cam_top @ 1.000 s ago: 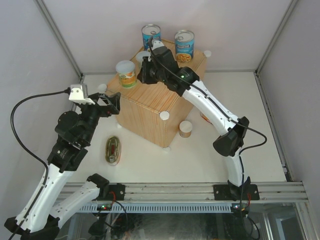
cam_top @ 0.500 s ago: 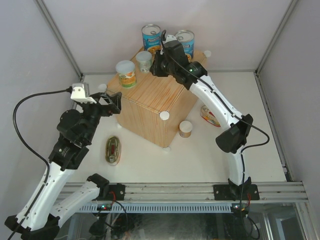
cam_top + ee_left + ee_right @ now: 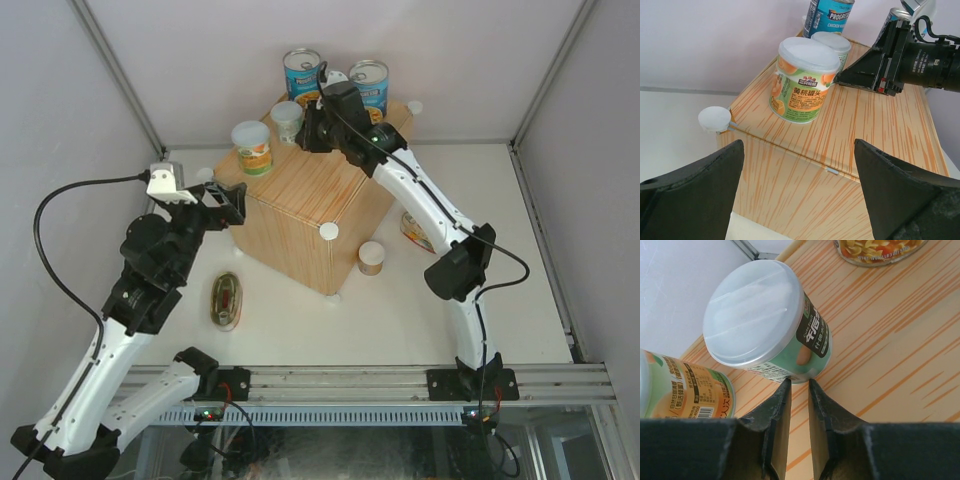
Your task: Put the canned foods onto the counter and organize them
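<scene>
**Four cans on the box, three on the surface below**

White surface (image 3: 520, 300) floors the walled cell, with the wood-grain box (image 3: 300, 215) at its centre. The left hand (image 3: 228, 203) hangs at the box's 9 o'clock side, spread wide and empty. The right hand (image 3: 306, 132) reaches over the top toward 12 o'clock. Its fingers are narrowed to a slit with nothing between them, and their tips are just beside the green-labelled can (image 3: 287, 120).

At the box's 12 o'clock corner stand the left blue can (image 3: 301, 72) and the right blue can (image 3: 368, 85). The orange-labelled can (image 3: 252, 147) stands on top at 10 o'clock. On the surface, a small pale-lidded can (image 3: 371, 258) stands at the box's 5 o'clock. One oval tin (image 3: 226, 299) lies at 7 o'clock. A second oval tin (image 3: 413, 232) lies at 4 o'clock, partly hidden by the right arm.
</scene>
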### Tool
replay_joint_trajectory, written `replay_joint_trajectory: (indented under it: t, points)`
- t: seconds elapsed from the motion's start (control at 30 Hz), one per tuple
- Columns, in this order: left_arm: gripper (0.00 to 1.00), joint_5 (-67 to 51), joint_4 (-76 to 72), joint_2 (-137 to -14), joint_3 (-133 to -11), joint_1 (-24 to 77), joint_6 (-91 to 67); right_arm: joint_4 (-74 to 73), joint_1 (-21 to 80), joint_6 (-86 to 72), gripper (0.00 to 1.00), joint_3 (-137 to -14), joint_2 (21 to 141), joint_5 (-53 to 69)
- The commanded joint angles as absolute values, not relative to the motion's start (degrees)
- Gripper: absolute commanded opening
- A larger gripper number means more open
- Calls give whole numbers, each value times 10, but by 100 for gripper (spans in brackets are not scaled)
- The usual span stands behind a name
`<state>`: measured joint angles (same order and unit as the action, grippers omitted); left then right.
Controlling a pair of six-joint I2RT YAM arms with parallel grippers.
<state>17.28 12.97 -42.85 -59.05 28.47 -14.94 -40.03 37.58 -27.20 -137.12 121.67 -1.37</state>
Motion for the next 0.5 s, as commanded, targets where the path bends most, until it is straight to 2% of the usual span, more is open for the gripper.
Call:
replay_joint_trajectory:
  t: [0.0, 0.47]
  points:
    - [94, 178, 110, -417, -590, 281, -160, -370, 375, -267, 20, -1399, 1229, -5]
    - [94, 174, 152, -392, -591, 281, -174, -349, 373, -265, 21, -1389, 1239, 3]
